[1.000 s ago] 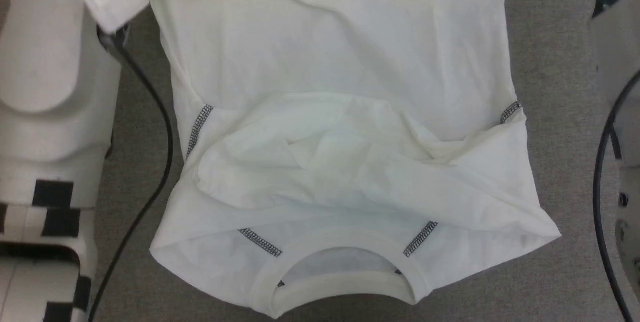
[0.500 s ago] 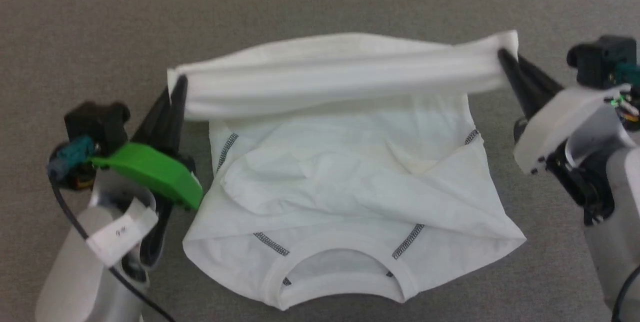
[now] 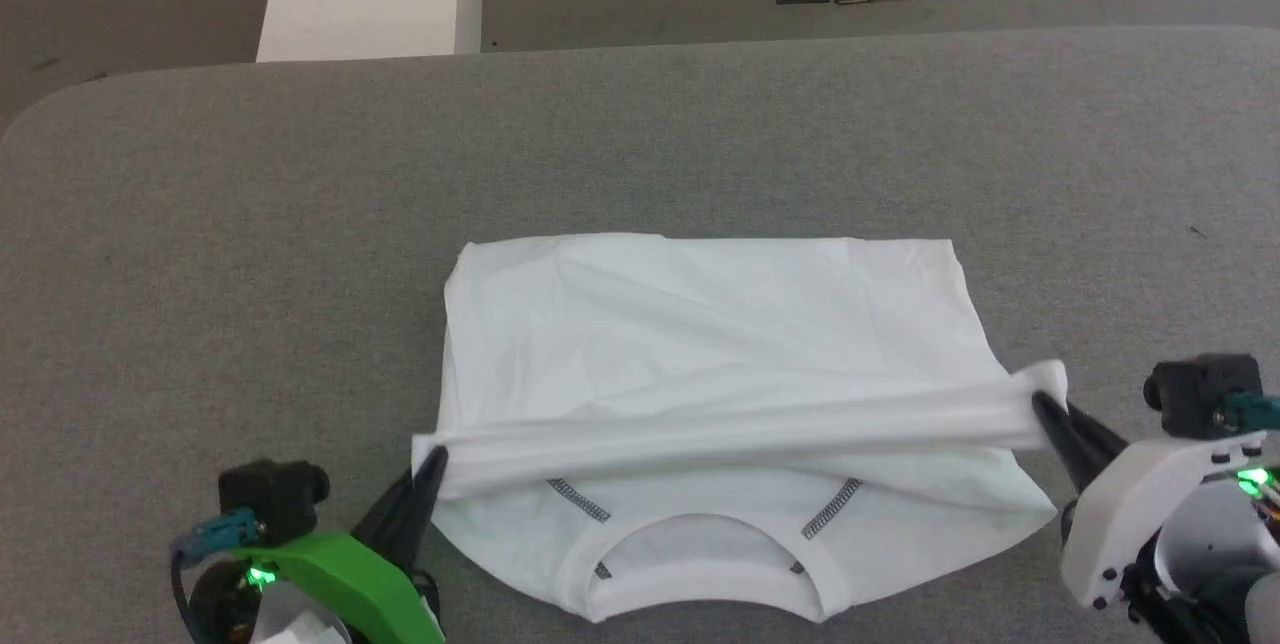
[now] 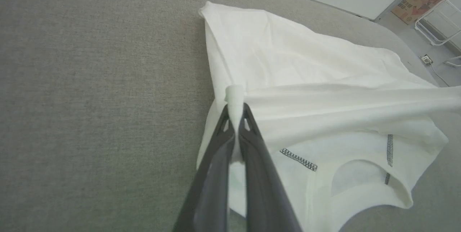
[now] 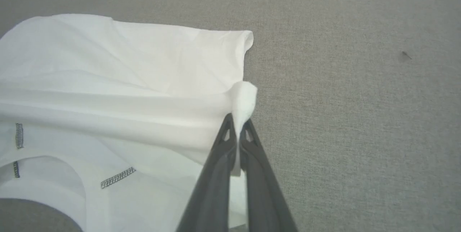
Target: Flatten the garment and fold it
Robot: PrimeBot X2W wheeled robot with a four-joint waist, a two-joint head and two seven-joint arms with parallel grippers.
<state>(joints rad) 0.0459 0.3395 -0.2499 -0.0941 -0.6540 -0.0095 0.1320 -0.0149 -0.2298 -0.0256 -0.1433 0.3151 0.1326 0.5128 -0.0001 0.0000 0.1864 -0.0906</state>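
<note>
One garment corner in left tool

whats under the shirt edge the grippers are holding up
The garment's own lower layer: ribbed neckline and grey shoulder seams peek out. Anything beneath the folded-over cloth is covered.
</note>
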